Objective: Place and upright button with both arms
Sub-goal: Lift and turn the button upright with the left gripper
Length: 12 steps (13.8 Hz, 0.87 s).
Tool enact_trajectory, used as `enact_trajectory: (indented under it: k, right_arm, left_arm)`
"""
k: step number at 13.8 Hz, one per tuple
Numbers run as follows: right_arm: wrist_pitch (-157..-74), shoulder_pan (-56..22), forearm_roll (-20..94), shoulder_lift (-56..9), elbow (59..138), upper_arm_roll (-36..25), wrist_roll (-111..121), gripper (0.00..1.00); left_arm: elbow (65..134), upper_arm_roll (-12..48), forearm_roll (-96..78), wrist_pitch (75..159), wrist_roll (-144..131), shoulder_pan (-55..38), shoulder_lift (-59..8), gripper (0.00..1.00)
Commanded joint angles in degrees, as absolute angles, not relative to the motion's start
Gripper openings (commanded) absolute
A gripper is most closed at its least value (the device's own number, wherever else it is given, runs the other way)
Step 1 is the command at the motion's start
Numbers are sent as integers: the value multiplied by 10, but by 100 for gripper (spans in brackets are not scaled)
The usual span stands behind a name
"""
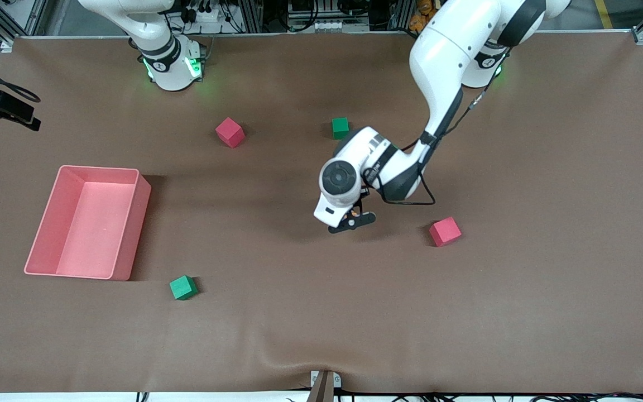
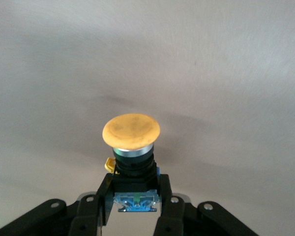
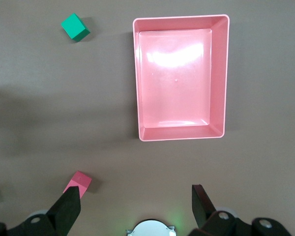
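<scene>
Button (image 2: pixel 131 132) first: we see it in the left wrist view, a round orange cap on a short black body, with the left gripper (image 2: pixel 135 196) clamped on the lower part of that body, one finger on each side. The cap points up in the wrist camera's view, out over the bare brown table (image 1: pixel 522 307).

From the front camera, the left gripper (image 1: pixel 353 219) sits low over the middle of the table, between a green cube (image 1: pixel 340 128) and a red cube (image 1: pixel 445 231). The button itself is hidden there by the wrist.

We find the right gripper (image 3: pixel 135 206) held high, waiting near its own base, fingers spread wide with nothing between them. Below it we see a pink tray (image 3: pixel 221 78), a second green cube (image 3: pixel 74 26) and a second red cube (image 3: pixel 78 182).

We judge the button to be light, hard and rigid, so it should not deform under the fingers. Its smooth domed cap looks slippery and top-heavy. The squarer black body below the cap seems the safer place to grip. Set down on its small base, it could easily tip over.
</scene>
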<state>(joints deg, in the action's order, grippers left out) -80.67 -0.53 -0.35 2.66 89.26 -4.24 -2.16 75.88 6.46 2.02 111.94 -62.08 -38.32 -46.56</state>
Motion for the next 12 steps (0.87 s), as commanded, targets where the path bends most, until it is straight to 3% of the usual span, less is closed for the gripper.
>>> enact_trajectory:
  k: [1, 12]
  right_arm:
    - [-844, -11, 3, 59, 945, -44, -34, 100]
    - [-863, -6, 11, 57, 941, -45, -38, 100]
  left_arm:
    - [764, 57, 83, 1116, -741, -410, -434, 0]
    - [768, 57, 467, 1107, -1115, -547, -467, 0]
